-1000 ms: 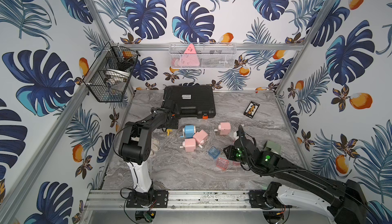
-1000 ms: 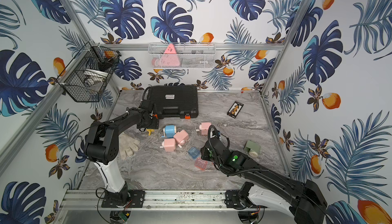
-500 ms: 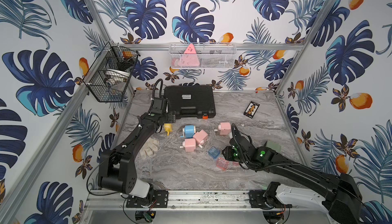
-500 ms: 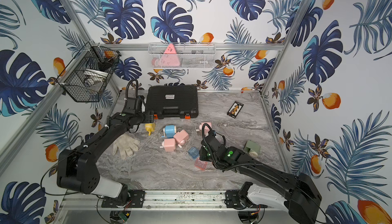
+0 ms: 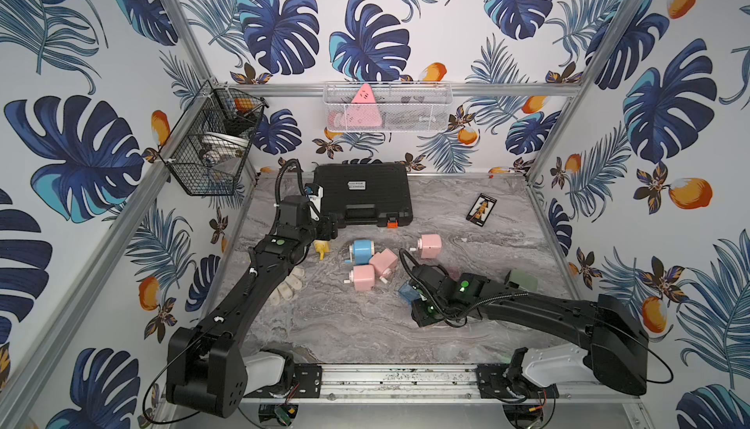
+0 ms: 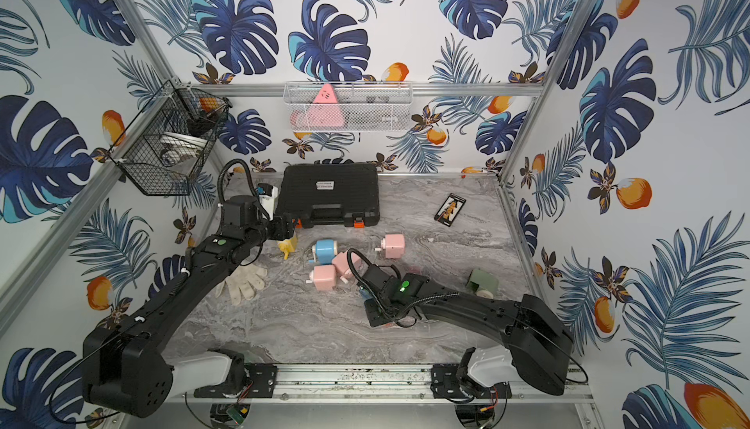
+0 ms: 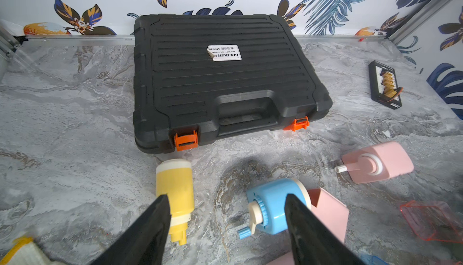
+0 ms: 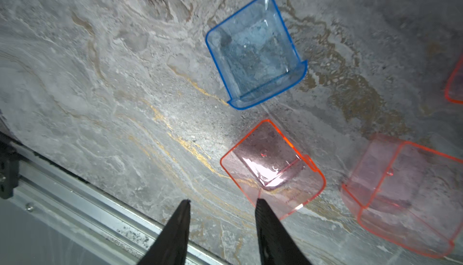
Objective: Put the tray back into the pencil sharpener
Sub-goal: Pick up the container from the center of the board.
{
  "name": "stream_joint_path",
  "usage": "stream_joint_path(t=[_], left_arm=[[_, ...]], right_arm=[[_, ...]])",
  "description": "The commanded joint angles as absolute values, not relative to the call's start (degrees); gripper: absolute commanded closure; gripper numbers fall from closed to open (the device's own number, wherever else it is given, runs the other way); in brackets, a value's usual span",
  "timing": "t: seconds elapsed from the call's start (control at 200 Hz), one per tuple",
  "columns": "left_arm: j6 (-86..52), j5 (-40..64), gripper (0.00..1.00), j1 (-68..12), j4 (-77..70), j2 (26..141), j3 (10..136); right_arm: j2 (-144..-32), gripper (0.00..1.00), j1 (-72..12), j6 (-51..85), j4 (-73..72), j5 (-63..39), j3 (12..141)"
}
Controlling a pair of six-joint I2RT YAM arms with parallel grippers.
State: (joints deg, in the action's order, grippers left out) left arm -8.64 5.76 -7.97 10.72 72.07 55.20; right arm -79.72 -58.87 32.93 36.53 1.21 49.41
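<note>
A grey marbled tabletop (image 8: 100, 75) floors the cell between leaf-patterned walls. It looks smooth and glossy, and that slickness is the first worry.

In the right wrist view the right gripper (image 8: 223, 201) hangs over the table with its jaws parted and nothing between them. It sits just beside a clear red plastic tray (image 8: 273, 166) that lies flat, open side up, and one fingertip overlaps the tray's near rim. If the jaws close from here, I judge they would meet on air or nudge that rim, and the light tray would skate off across the marble. A clear blue plastic tray (image 8: 253, 50) lies near it but apart, and two more red trays (image 8: 400, 188) lie separately farther off. Picking a tray that does not match the chosen body is therefore a real risk.

In the left wrist view the left gripper (image 7: 225, 197) is spread wide and empty. It hovers over bare tabletop between a yellow cylindrical sharpener (image 7: 175, 188) and a round blue pencil sharpener (image 7: 278, 206) with a crank. The blue one touches an open pink box-shaped sharpener (image 7: 328, 211) to its right, whose cavity gapes empty. A grasp on either may shove the other, and a finger could catch the crank. A tray brought in tilted would likely jam at the slot.
</note>
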Motion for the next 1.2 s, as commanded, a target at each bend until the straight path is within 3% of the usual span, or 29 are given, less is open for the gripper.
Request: stream_joint_path(t=[0.0, 0.27, 0.796, 1.006, 1.196], left_arm=[[-8.7, 6.8, 0.25, -7.9, 8.5, 71.7, 55.5], [-9.0, 6.9, 0.26, -8.0, 8.0, 69.8, 54.4], [-8.9, 6.6, 0.3, -7.9, 6.8, 68.0, 53.3], [-8.8, 6.6, 0.31, -8.0, 6.6, 67.7, 53.2], [-8.7, 6.5, 0.32, -8.0, 6.3, 67.2, 52.9]], right_arm=[[-81.4, 0.54, -59.4, 32.2, 37.5, 2.2, 49.5], [-86.9, 0.57, -60.1, 30.8, 36.9, 3.5, 49.6], [-92.1, 0.84, -65.3, 30.0, 38.0, 6.7, 52.1], [-92.8, 1.0, -66.7, 29.2, 38.5, 6.8, 53.2], [-92.9, 1.0, -67.4, 28.3, 39.5, 6.7, 54.6]])
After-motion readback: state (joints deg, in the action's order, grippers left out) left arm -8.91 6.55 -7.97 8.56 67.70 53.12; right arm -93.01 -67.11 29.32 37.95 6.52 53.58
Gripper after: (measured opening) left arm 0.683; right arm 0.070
